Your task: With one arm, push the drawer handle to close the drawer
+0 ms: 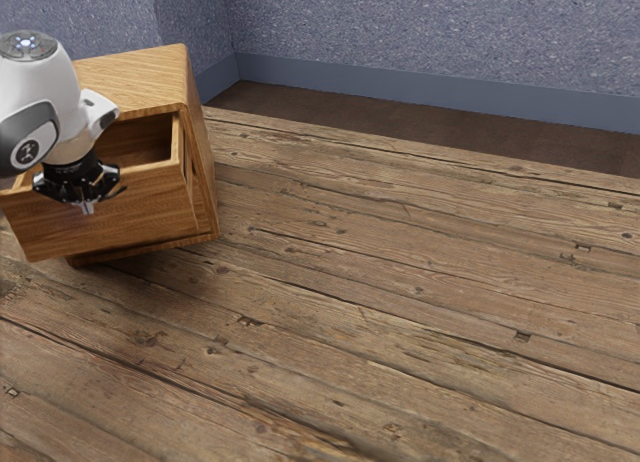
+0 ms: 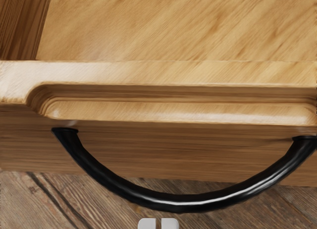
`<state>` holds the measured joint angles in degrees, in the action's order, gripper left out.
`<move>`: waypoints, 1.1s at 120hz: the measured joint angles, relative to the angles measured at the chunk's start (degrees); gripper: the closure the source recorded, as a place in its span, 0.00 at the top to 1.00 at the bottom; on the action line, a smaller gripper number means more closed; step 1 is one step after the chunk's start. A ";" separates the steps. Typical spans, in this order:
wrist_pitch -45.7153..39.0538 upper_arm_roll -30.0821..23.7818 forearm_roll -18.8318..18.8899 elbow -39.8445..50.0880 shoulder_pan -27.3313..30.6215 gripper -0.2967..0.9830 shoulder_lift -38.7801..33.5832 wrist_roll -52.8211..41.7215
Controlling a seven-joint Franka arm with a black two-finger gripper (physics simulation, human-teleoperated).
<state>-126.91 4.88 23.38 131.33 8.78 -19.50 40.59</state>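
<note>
“White arm (image 1: 52, 84) nearest, at the exterior view's left?”

“Yes, then its gripper (image 1: 87, 209) near the black handle (image 2: 181, 203), fingertips pressed together (thin seam between).”

“And the drawer (image 1: 130, 217)?”

“Open, jutting from the cabinet (image 1: 140, 70); planks (image 1: 400, 282) toward that view's right.”

We can read no words or numbers; the round emblem (image 1: 27, 152) on the arm (image 1: 65, 97), frame's upper left, is too small for us.

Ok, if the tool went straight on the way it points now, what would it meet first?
Probably the plank tabletop, since the tool points down just outside the curve of the black handle. Depth is unclear, so it might graze the handle first.
</note>
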 joint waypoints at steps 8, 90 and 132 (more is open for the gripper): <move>-0.88 0.54 0.81 0.00 0.03 0.15 0.38 0.04; -10.89 3.21 5.89 -1.13 0.51 0.15 4.92 0.23; -13.74 5.06 7.43 -3.97 0.54 0.15 8.15 0.24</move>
<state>-140.65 9.94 30.81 127.36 9.32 -11.36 40.82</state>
